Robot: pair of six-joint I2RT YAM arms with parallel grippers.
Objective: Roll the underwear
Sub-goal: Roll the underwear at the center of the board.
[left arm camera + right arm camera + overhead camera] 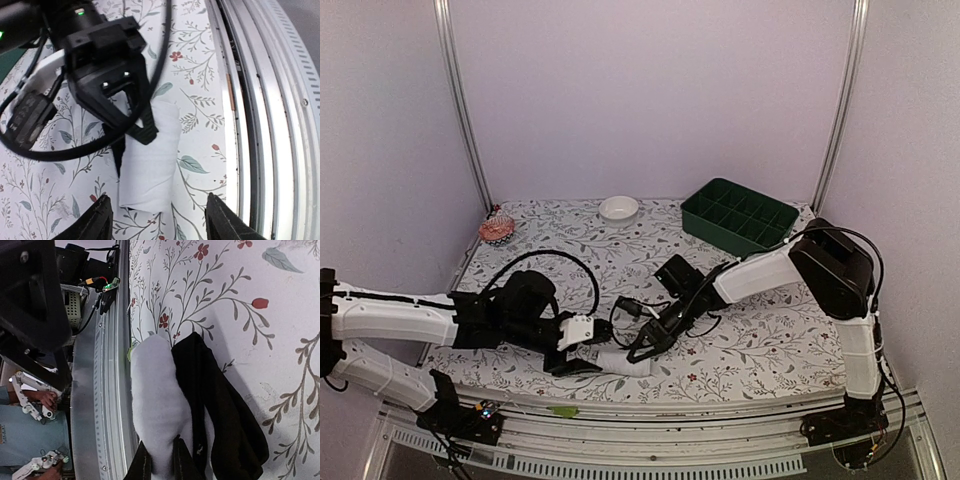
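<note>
The underwear (623, 363) lies as a white roll near the table's front edge, with a black band showing along one side. In the left wrist view the roll (150, 165) lies straight ahead of my left gripper (160, 222), whose jaws stand wide apart and empty just short of its near end. My right gripper (645, 347) comes in from the right. In the right wrist view its fingertips (142, 462) pinch the white fabric (155, 390), with the black band (215, 410) beside them. The right gripper (161, 462) is shut on the roll.
A green compartment tray (738, 215) stands at the back right, a small white bowl (618, 208) at the back middle, and a pink-orange object (497, 228) at the back left. The metal rail (265, 125) of the front edge runs close beside the roll.
</note>
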